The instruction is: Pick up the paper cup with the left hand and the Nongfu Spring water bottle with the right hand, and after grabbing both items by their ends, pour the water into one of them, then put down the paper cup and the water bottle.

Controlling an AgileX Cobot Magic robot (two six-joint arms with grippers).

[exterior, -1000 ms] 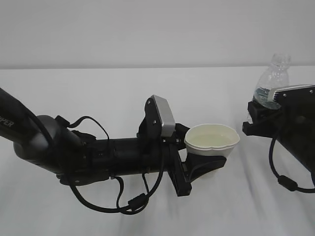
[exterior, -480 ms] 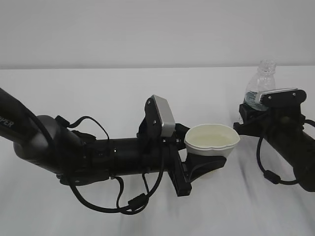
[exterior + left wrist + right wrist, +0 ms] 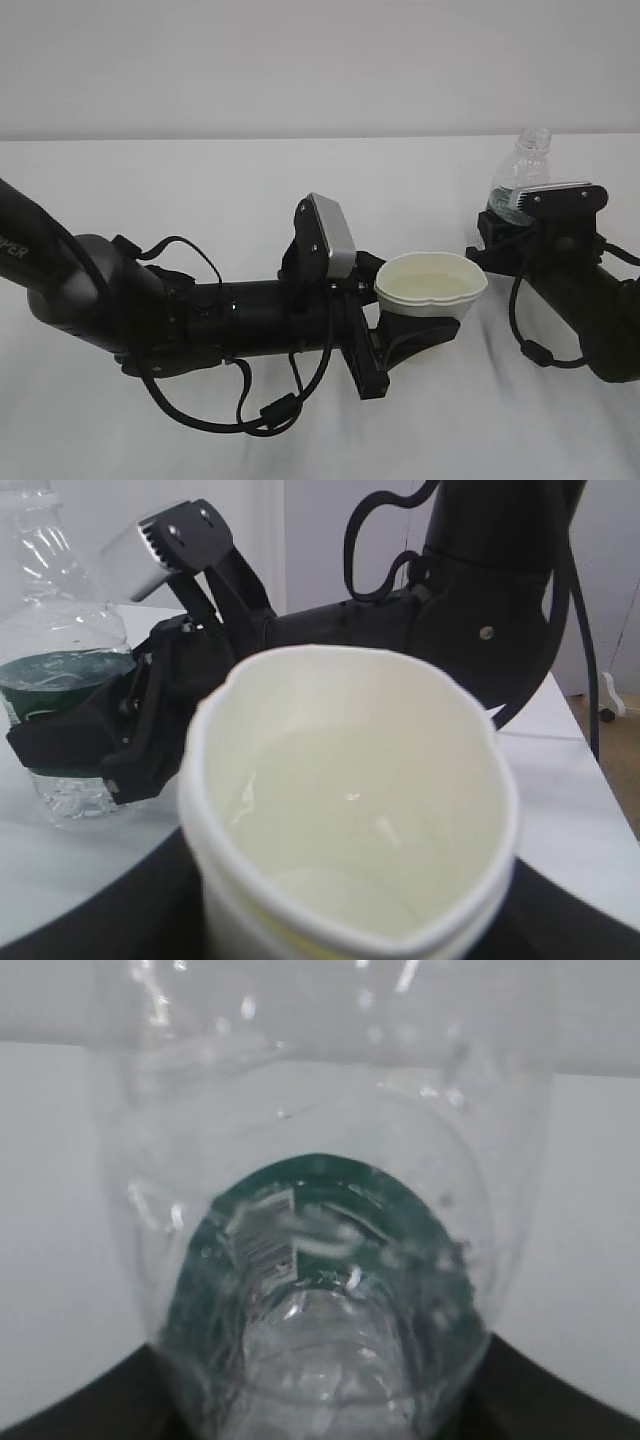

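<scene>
The white paper cup (image 3: 431,285) sits upright in the black jaws of my left gripper (image 3: 421,338), which is shut on its lower part. Its rim is squeezed out of round. Clear water (image 3: 350,815) lies in the cup (image 3: 300,730). To its right stands the clear Nongfu Spring water bottle (image 3: 521,168), upright and uncapped, with my right gripper (image 3: 497,240) shut on its green-labelled lower part. In the left wrist view the bottle (image 3: 55,630) shows just left of the cup. The right wrist view looks along the bottle (image 3: 310,1260), which fills it.
A white table (image 3: 200,180) runs under both arms, with a pale wall behind. Loose black cables (image 3: 250,412) hang under the left arm. Another cable loop (image 3: 535,350) hangs below the right arm.
The right arm has carried the bottle leftward toward the cup and lowered it a little. The left arm and cup have not moved.
</scene>
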